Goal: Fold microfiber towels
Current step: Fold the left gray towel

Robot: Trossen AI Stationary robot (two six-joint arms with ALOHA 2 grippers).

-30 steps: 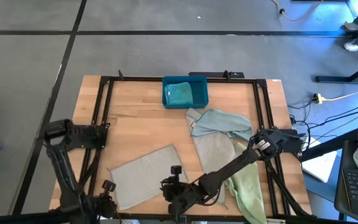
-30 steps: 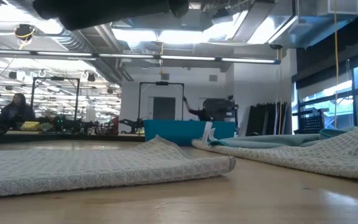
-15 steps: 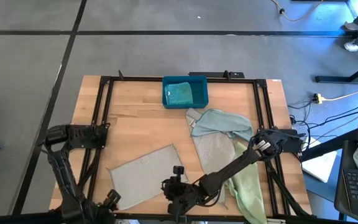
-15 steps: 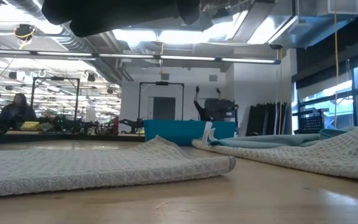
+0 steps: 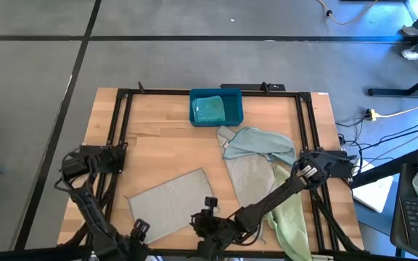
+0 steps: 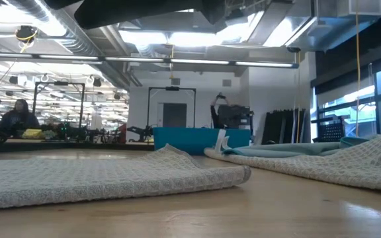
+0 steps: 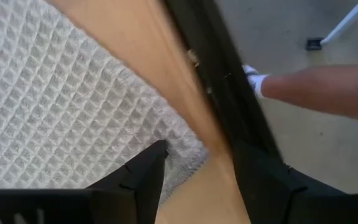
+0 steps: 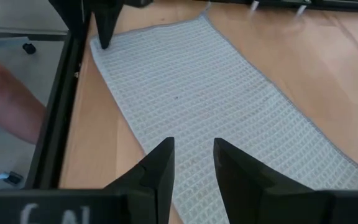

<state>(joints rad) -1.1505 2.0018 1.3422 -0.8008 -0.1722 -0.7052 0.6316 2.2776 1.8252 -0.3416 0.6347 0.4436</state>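
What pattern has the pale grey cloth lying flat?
A waffle-grid weave on the pale grey cloth, clearest in the left wrist view.

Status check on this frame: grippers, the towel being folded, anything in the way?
Left gripper open over grey towel corner, holding nothing. Right gripper open, above towel's near edge. Towel flat on table. Nothing in the way.

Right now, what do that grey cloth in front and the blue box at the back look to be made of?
Grey cloth: soft woven fabric, probably microfiber; its waffle grid shows and it lies limp. Blue box: apparently rigid plastic, with straight, smooth walls.
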